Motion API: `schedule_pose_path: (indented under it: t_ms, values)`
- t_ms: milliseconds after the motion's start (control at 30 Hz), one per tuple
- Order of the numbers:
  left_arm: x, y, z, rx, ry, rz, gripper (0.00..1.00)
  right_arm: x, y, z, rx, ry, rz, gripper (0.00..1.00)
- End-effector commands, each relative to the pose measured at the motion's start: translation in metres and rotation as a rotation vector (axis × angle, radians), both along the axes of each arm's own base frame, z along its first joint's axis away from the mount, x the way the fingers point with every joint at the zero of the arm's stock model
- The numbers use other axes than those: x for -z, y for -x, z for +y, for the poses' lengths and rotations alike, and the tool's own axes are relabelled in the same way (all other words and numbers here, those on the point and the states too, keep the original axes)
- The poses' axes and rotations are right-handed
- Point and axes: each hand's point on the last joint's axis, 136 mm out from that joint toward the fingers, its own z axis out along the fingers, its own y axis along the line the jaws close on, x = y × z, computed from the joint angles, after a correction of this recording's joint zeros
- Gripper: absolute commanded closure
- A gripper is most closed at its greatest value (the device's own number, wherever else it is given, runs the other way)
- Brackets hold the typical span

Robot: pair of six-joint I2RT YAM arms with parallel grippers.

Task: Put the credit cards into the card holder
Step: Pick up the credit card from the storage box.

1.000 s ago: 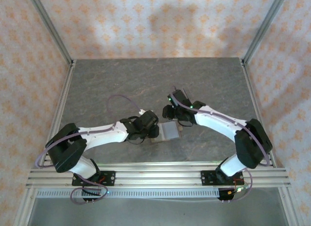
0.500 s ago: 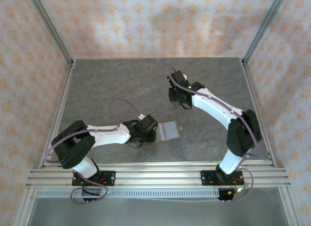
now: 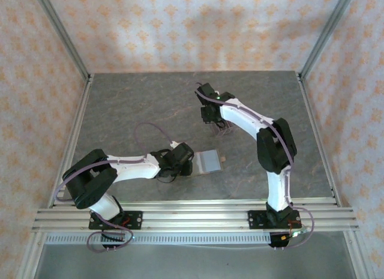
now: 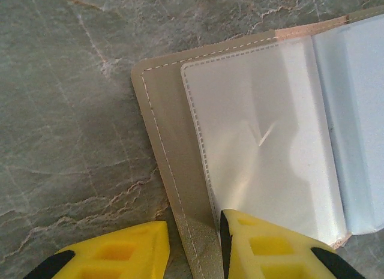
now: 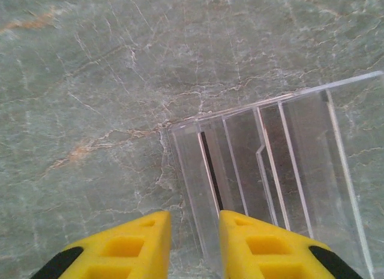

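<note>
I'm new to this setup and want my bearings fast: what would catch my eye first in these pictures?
The card holder lies open near the middle of the table, pale sleeves up, with the left gripper at its tan edge. Farther back, the right gripper hovers at the corner of a clear slotted rack, where one dark card stands edge-on in a slot.

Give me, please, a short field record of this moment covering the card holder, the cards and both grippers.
card holder: lying open on the table, clear sleeves facing up
left gripper: jaws slightly apart, astride the holder's tan edge
right gripper: jaws slightly apart, nothing held, at the corner of the clear rack
credit card: one dark edge standing in a rack slot
</note>
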Motion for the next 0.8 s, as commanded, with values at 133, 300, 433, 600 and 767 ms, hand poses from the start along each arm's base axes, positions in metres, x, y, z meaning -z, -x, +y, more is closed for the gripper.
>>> schedule_pose_path:
  t_ms: [133, 300, 433, 600, 767]
  values:
    - [0.015, 0.001, 0.007, -0.025, -0.009, 0.002, 0.7, 0.013, -0.006, -0.009, -0.004, 0.097, 0.041, 0.73]
    - [0.016, 0.001, 0.007, -0.026, -0.006, 0.004, 0.7, 0.022, -0.007, -0.013, 0.001, 0.125, 0.053, 0.74]
    - [0.018, 0.002, 0.006, -0.025, -0.004, 0.007, 0.7, 0.021, -0.006, -0.016, 0.01, 0.136, 0.05, 0.77]
    - [0.019, 0.001, 0.005, -0.023, -0.002, 0.011, 0.7, 0.007, -0.005, -0.016, 0.011, 0.11, 0.02, 0.77]
    - [0.021, 0.001, 0.003, -0.022, 0.001, 0.016, 0.71, -0.001, -0.003, -0.01, -0.007, 0.067, 0.014, 0.76]
